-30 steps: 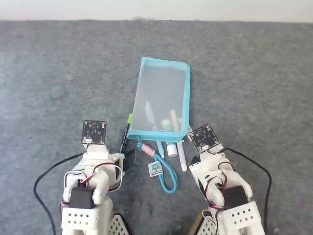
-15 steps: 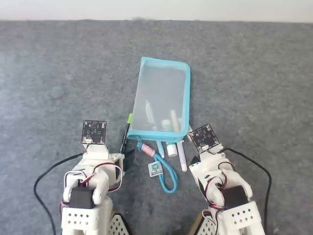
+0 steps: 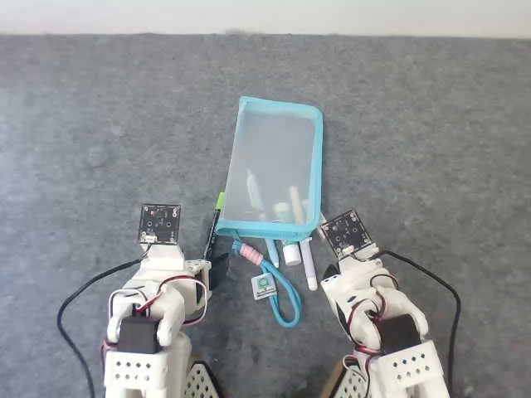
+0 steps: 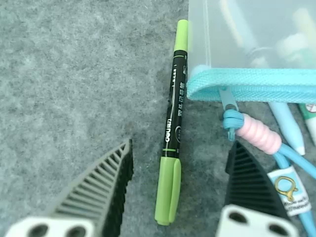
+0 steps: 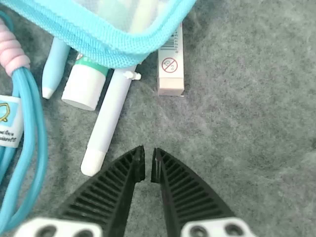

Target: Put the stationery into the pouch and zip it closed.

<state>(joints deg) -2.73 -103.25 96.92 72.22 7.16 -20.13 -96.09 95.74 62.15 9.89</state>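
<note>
left gripper [image 4: 182, 146]: fingers spread, green pen [image 4: 172, 129] on the table between them | pen's long axis runs straight away from the wrist, across the closing line, just outside pouch [image 4: 256, 85] | left arm nearer | white pen [image 5: 109, 121] sticks out of pouch mouth | right gripper [image 5: 148, 160]: fingers almost pressed together, holding nothing

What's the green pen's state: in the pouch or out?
Out. The green pen lies wholly outside, alongside the pouch edge.

Pouch [image 4: 256, 85] cut off by frame edge; contents hazy through wall. White pen [image 5: 107, 121]: one end hidden under pouch rim.
</note>
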